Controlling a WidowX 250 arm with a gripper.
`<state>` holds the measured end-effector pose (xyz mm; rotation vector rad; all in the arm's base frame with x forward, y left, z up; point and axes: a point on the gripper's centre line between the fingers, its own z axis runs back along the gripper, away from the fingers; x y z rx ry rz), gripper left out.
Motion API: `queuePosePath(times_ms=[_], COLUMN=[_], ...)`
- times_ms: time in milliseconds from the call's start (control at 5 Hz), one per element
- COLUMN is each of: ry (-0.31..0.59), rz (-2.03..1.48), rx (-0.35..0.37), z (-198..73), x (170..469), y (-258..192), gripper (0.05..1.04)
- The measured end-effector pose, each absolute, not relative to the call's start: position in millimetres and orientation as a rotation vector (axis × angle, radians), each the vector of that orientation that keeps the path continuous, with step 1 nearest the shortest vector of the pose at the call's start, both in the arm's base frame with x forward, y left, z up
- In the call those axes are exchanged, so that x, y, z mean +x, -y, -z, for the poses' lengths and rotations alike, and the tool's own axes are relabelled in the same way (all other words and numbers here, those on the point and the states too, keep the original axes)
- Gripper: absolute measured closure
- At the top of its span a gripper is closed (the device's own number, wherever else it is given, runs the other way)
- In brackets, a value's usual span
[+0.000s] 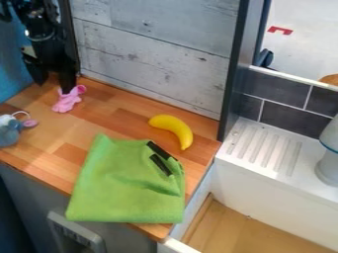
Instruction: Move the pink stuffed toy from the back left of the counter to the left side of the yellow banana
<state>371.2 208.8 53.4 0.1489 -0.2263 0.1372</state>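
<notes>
My gripper [54, 82] hangs at the upper left over the wooden counter, open, with its two fingers apart. Just below the right-hand finger lies a small pink toy [68, 99]; whether they touch I cannot tell. A grey plush toy [9, 132] with a pink part sits at the counter's left edge. Near the middle, a curved yellow banana [174, 129] rests on the wood. In front of it a green cloth [125, 183] with two black strips is spread out, its lower edge over the counter's front.
A pale wooden panel [155, 44] stands behind the counter [112, 116]. To the right are a white sink unit with a ridged drainer [267, 148] and a white and grey container [330, 165]. Dark tiles [290, 116] rise behind the drainer.
</notes>
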Motion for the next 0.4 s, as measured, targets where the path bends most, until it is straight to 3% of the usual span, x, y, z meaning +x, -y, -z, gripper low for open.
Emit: queuePosePath(times_ms=[400], ry=[0.121], rz=[-0.181], rx=[0.125], z=[-16.2], x=[382.3], y=[-219.4], gripper=[0.093])
